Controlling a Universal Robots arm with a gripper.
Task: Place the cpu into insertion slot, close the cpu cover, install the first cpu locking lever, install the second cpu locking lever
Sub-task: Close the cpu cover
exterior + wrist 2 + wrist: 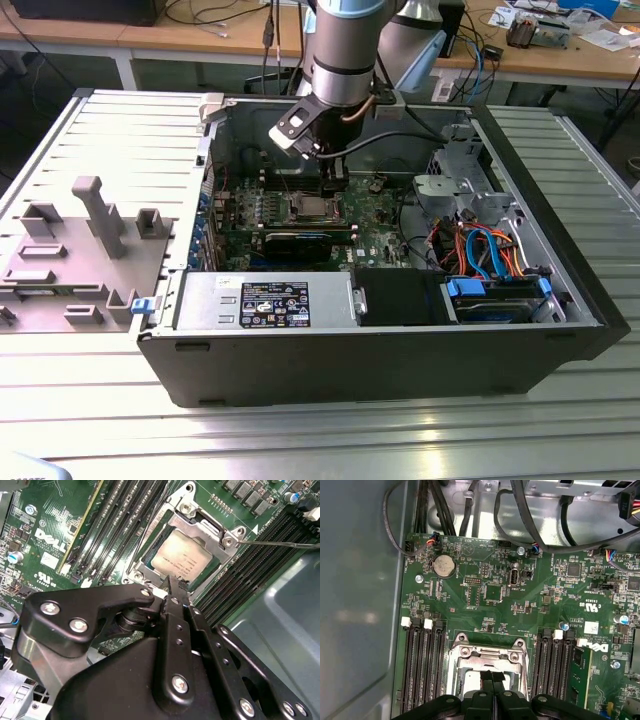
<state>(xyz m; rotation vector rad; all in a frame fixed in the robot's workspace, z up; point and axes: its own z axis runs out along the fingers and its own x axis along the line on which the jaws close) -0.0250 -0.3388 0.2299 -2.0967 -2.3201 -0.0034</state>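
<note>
The pincer has its black fingers pressed together with nothing between them, its tip just beside one edge of the insertion slot. The cpu sits in that slot, and the cpu cover seems to lie down over its edges. A thin locking lever juts out over the memory slots, so the lever work looks unfinished. Pushing with the closed tip, square on the wire and clear of chip and slots, would seem wise. In the exterior view the arm drops straight into the open computer case, wrist above the motherboard.
</note>
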